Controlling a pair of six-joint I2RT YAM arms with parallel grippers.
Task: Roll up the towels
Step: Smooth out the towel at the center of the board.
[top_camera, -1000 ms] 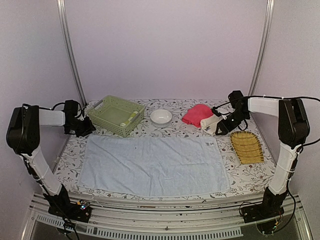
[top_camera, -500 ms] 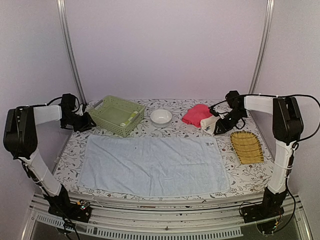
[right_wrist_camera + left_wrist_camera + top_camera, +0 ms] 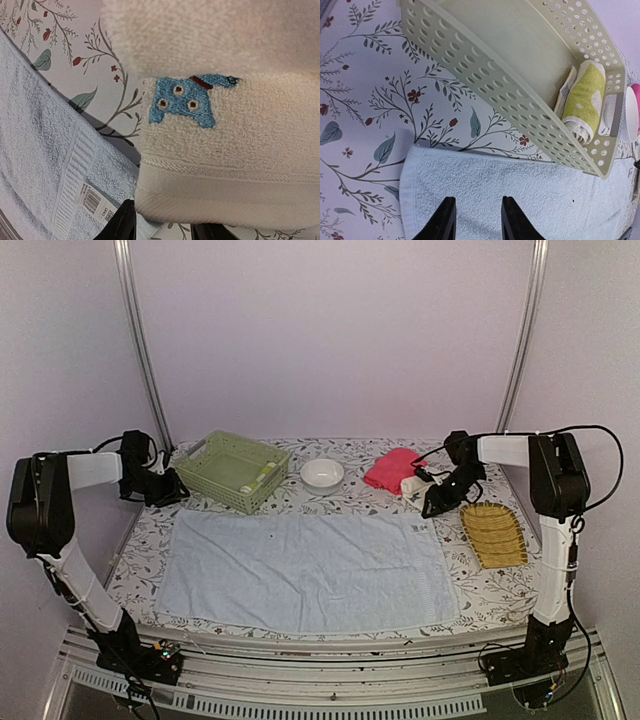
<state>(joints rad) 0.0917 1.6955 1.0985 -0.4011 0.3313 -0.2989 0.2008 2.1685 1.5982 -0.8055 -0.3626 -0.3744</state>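
The blue towel (image 3: 300, 570) lay flat at the front, and the left gripper (image 3: 476, 222) had its jaws spread above the towel's far left corner. Past the far right corner, the right gripper (image 3: 165, 227) had its fingers apart at the cream towel's (image 3: 240, 150) edge; whether they pinched it I could not tell. Farther back, a rolled green towel (image 3: 585, 95) lay in the basket (image 3: 485, 85), and the pink towel (image 3: 390, 468) sat just beside the cream one.

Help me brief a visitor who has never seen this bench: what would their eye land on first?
The large pale blue towel, spread flat across the middle of the flowered table. Next the bright pink towel bunched at the back right, beside a rolled cream towel with a blue stitched motif, and the pale green basket at the back left holding a rolled yellow-green towel.
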